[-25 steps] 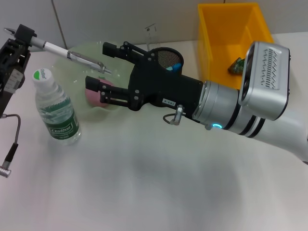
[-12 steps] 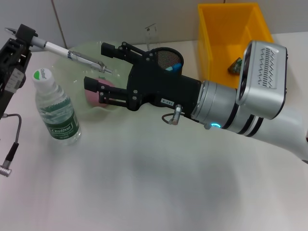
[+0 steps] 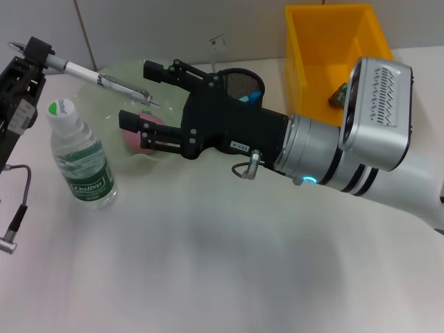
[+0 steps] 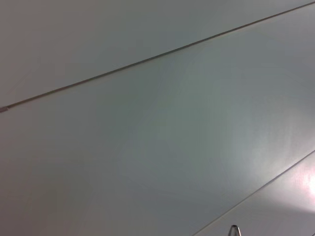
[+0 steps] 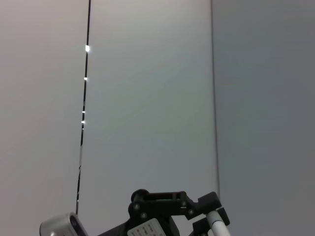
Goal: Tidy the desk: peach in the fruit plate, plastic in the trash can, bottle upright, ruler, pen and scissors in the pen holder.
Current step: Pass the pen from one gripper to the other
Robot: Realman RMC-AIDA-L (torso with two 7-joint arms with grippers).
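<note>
Left gripper (image 3: 31, 52), up at the far left of the head view, is closed tight on one end of the pen (image 3: 104, 80). That pen is held in the air, and its long body runs from the gripper out toward the middle, with the tip tilted a little down, over the green fruit plate (image 3: 114, 142). Its tip ends close to the right gripper (image 3: 139, 97), which reaches in with its black fingers (image 3: 156, 69) spread wide apart and the pen's tip between them. One finger is above the pen tip and the other is below it, in front of the pink peach (image 3: 135, 141) on the plate. The bottle (image 3: 78, 159) stands upright just beside the plate. Behind the right gripper sit the black mesh pen holder (image 3: 243, 82) and the yellow trash can (image 3: 333, 55). Only the pen's tip (image 4: 233, 229) shows in the left wrist view, against a plain wall. Only the right wrist view shows the left gripper (image 5: 197, 216) from the front, with the pen's white end (image 5: 216, 225) in it
</note>
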